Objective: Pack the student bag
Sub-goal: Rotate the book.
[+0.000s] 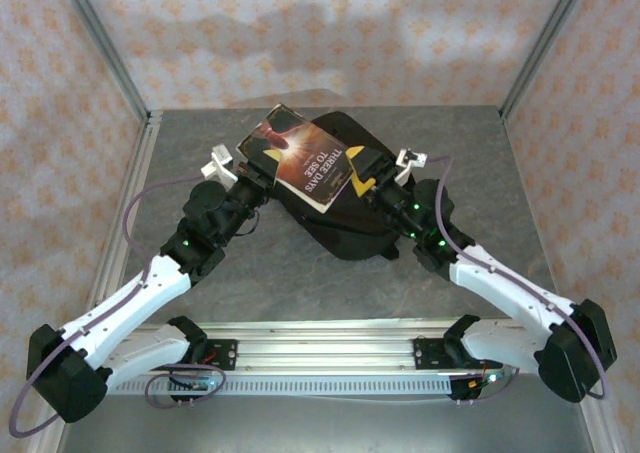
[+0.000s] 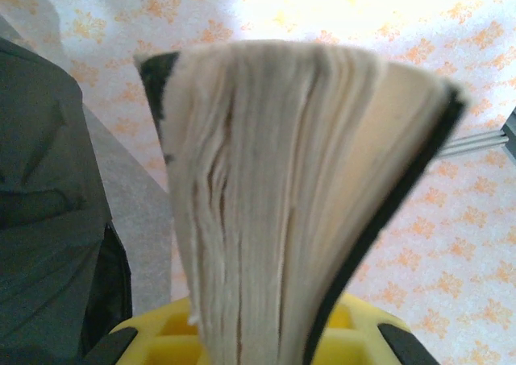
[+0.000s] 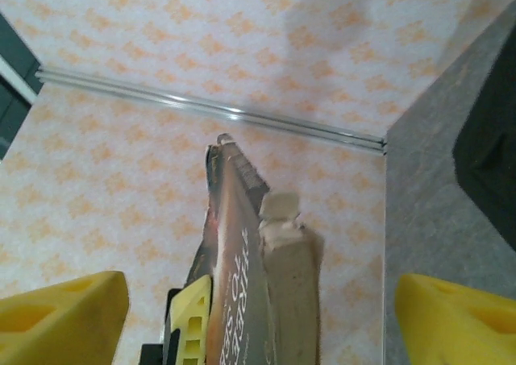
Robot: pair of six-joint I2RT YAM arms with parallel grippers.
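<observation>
Two end effectors meet over the student bag (image 1: 345, 228), which lies at the middle of the grey bench (image 1: 480, 173), just beneath and between them. The left end effector (image 1: 252, 168) is clamped tight on the left corner of a book (image 1: 310, 168) and holds it tilted above the bag's far half. The right end effector (image 1: 372, 181) stands at the book's opposite edge, its jaws spread wide and gripping nothing.

From overhead we read the book's dark cover with its orange glow and white lettering, and part of the bag's outline. The left wrist view instead gives us the fanned cream page edges rising from between yellow fingers (image 2: 153, 337), with dark bag fabric along the left edge. The right wrist view shows its own yellow fingers (image 3: 60, 313) far apart in the bottom corners, the book edge-on between them and touching neither.

We see the bag as black, soft and rounded, its far part covered by the book.
</observation>
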